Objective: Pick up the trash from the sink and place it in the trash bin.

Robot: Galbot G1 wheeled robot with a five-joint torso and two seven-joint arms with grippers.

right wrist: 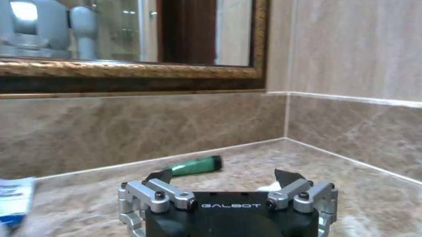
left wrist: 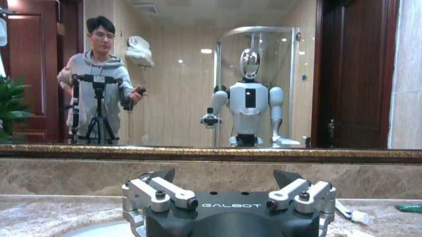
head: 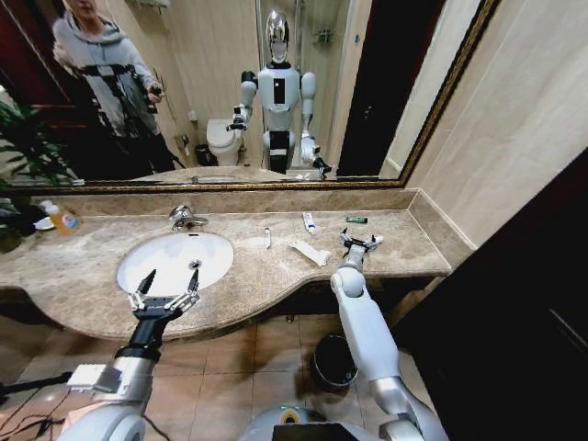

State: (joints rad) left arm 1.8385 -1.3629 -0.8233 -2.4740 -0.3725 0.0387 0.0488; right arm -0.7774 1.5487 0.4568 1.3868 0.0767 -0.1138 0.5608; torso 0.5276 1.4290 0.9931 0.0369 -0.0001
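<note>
From the head view, the left gripper [head: 168, 283] hangs over the near rim of the white oval sink [head: 175, 260] with its fingers spread wide and nothing between them, while the right gripper [head: 359, 242] sits low over the brown marble counter [head: 404, 248] at the right, fingers also parted and holding nothing. Litter lies on the counter to the right of the sink: a thin white stick [head: 267, 237], a flat white wrapper [head: 310, 252], a small white tube [head: 309, 222] and, farther back, a small green tube [head: 356, 220]. The dark trash bin [head: 333, 361] stands on the floor below the counter edge. The right wrist view brings the green tube [right wrist: 194, 166] close, lying just beyond the open fingers near the backsplash. An orange-yellow bottle [head: 62, 218] stands at the far left.
</note>
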